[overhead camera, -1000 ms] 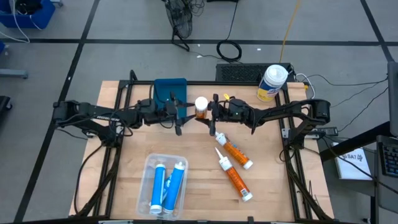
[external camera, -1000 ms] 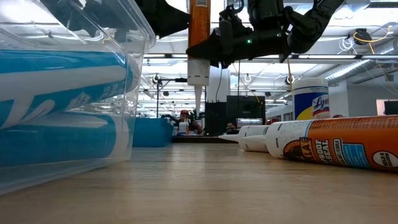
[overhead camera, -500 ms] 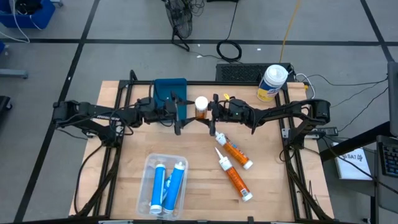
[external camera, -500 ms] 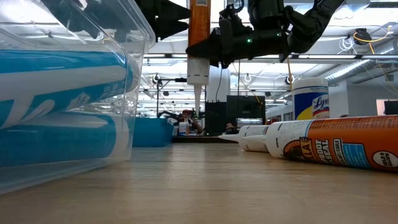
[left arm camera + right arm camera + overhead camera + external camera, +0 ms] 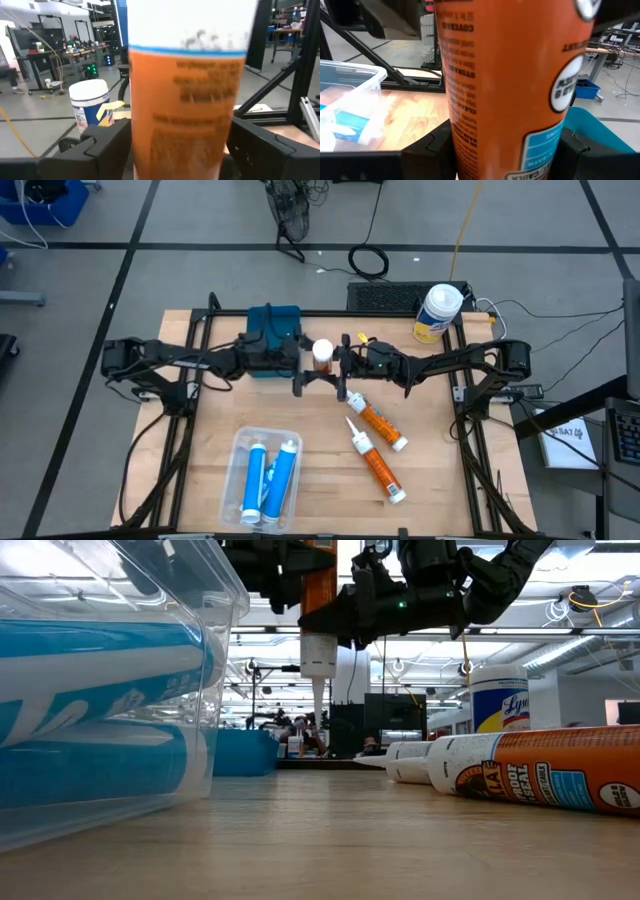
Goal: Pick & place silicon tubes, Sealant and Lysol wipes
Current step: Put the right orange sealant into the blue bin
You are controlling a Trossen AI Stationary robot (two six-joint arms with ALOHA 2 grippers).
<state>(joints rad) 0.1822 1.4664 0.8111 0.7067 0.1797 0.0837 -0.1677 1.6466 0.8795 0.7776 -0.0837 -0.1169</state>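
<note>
The left gripper [image 5: 302, 377] moved in toward the upright orange tube [image 5: 322, 353] that the right gripper [image 5: 343, 370] held, its fingers coming around the tube's sides.

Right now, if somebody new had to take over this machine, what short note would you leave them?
Right gripper: shut on the orange tube, held upright in the air, nozzle down.
Left gripper: open, fingers on either side of the same tube, not clamped.
Clear bin at the table's front: three blue tubes inside, done.
Two more orange tubes lie on the table to the bin's right.
Lysol wipes stand at the far right corner, untouched.
Left: the held tube, the two lying tubes, the wipes.
</note>
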